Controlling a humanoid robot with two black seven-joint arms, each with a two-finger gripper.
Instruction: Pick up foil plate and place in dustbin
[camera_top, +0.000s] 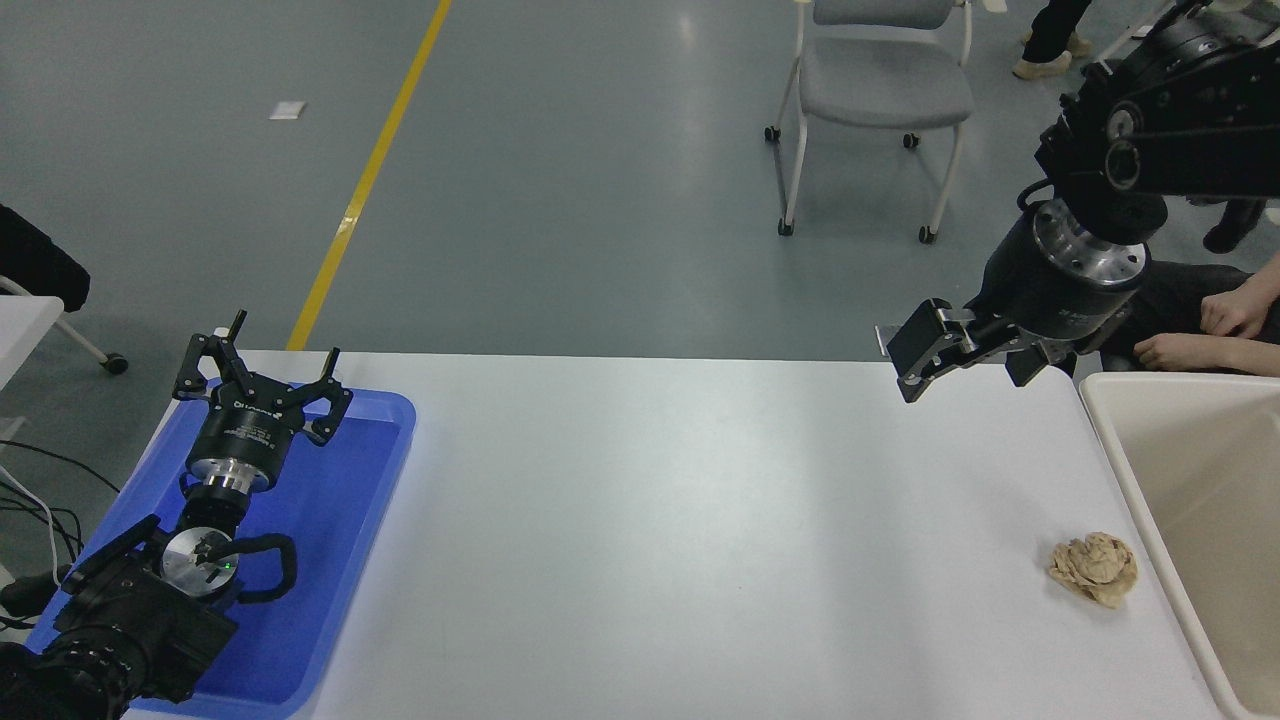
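The foil plate shows nowhere on the white table (640, 520), so its place cannot be read from this view. It may lie inside the dustbin (1120, 470), the cream bin at the table's 3 o'clock edge. Only part of the bin's interior is in frame, and that part shows plain wall.

The right gripper (965, 352) hangs above the table's far edge at about 1 o'clock, to the left of the bin's far corner and apart from it. It carries nothing. Its two black fingers stand wide apart.

The left gripper (262, 378) is parked at 9 o'clock over the blue tray (385, 470), its fingers spread wide and empty.

A crumpled brown paper ball (1094, 568) rests on the table at 4 o'clock, just beside the bin's rim. A person's hands (1205, 335) lie behind the bin at 2 o'clock, near the right arm.

By the look of things the placing is likely done and the step in hand is to bring the right arm clear. To do that well, the arm should travel high, keep off the bin's rim and the paper ball, and give the person's hands plenty of room.
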